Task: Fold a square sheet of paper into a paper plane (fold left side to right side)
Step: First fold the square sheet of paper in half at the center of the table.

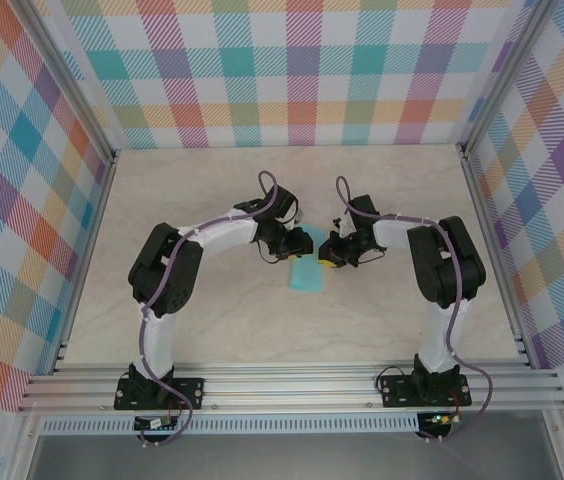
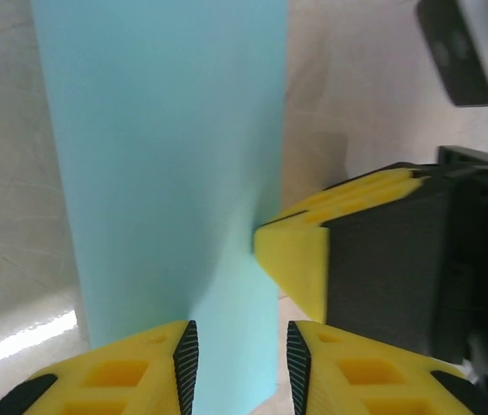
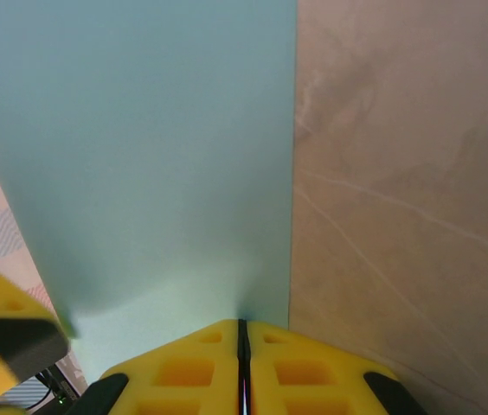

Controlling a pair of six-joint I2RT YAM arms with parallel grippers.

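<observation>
The right gripper (image 3: 243, 346) has its jaws pressed together on one edge of the square sheet of paper (image 3: 140, 156). The sheet appears as a long narrow turquoise strip at the middle of the table (image 3: 400, 173), between the two arms. The left gripper (image 2: 235, 363) stands with its jaws apart, and the strip lies in the gap between them; no pinch shows there. From each wrist camera the strip's long axis runs straight ahead, away from the fingers. From above it lies roughly front to back, reaching past the grippers toward the arm bases. Both grippers sit just beside each other about midway along it, the left one on the strip's left side, so the left-over-right fold looks like its job
</observation>
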